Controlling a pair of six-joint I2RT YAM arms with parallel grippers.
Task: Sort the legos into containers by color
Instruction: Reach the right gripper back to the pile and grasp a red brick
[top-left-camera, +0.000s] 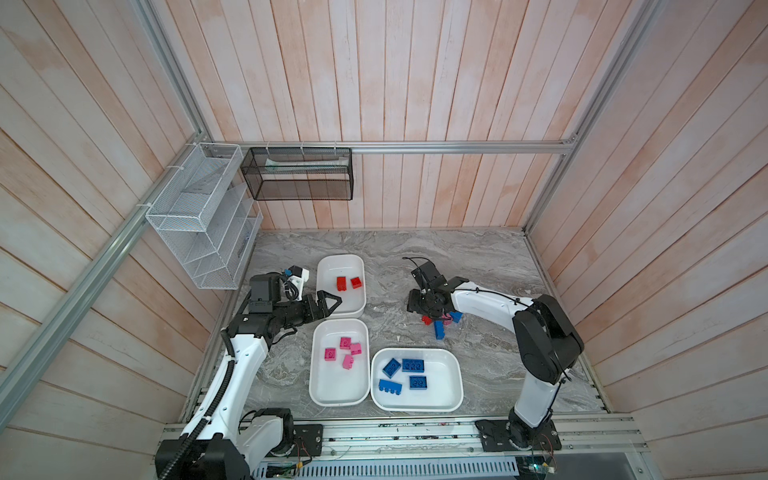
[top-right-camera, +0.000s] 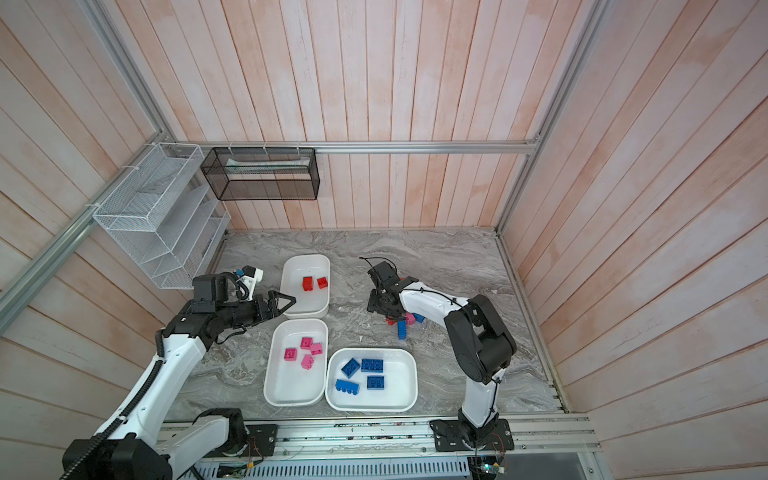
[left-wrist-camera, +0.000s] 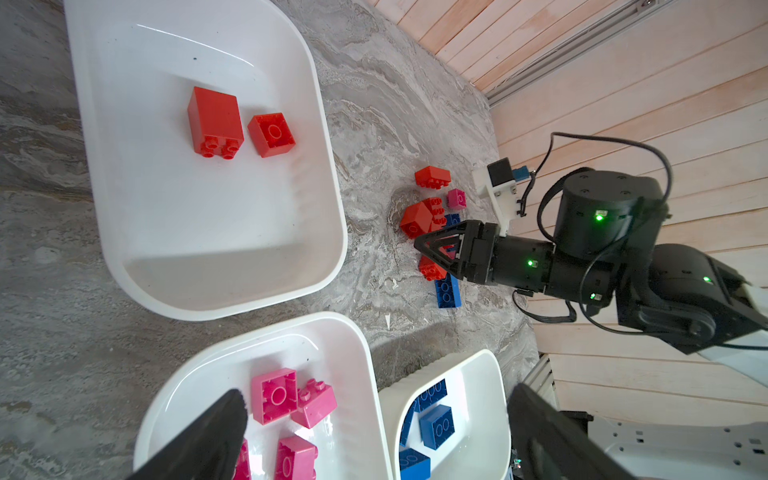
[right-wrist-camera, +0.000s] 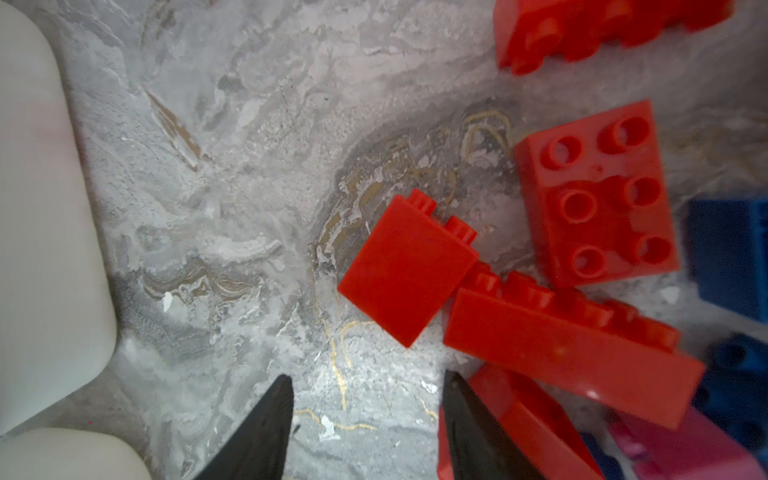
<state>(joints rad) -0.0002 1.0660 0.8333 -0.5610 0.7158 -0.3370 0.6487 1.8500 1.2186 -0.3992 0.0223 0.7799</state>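
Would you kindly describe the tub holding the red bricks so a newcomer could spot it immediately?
On the grey marble table sit three white tubs. The red-brick tub is farthest from the robot bases, beside the left pincer. Only it holds two red bricks.

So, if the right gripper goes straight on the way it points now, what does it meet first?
The right gripper would probably meet the bare table between its open jaws; one finger is beside a red brick and may catch it first. Depth is unclear.
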